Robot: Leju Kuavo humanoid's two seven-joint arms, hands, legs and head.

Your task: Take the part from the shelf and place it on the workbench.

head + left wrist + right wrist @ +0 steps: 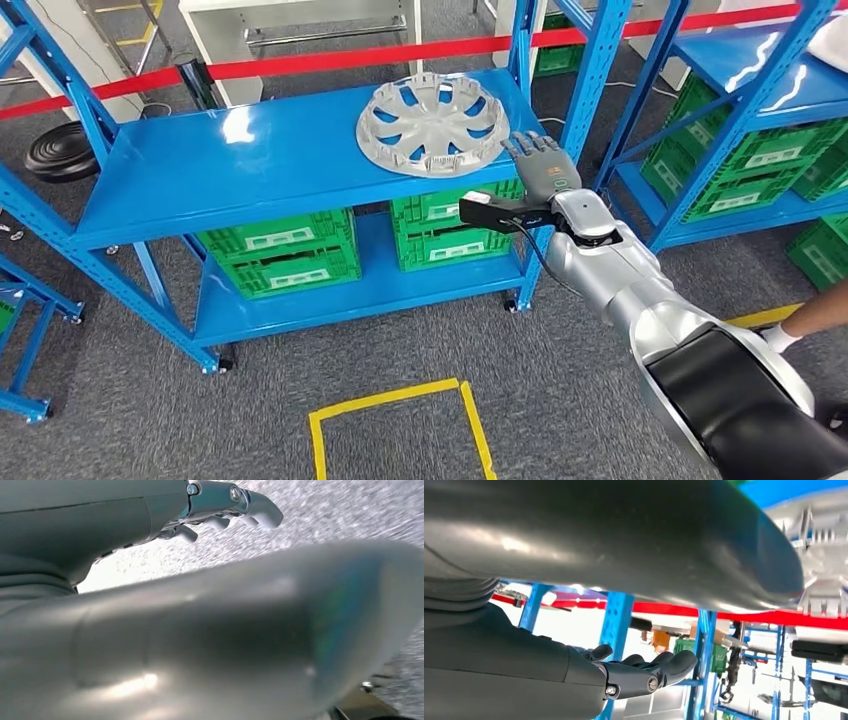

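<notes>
A silver wheel cover (433,124) with many spokes lies flat on the blue shelf's top board (250,165), near its right end. My right hand (540,165) reaches out at the shelf's right front corner, just right of the cover and apart from it, fingers spread and holding nothing. In the right wrist view the same hand (644,672) shows open fingers, with the cover's ribbed underside (824,540) at the far edge. My left hand (225,505) hangs over grey carpet, fingers loosely bent with nothing in them.
Green crates (280,250) fill the shelf's lower board. A second blue shelf (760,90) with green crates stands to the right. A red barrier tape (300,65) runs behind. A yellow square (400,430) marks the carpet. A person's leg (810,320) shows at the right edge.
</notes>
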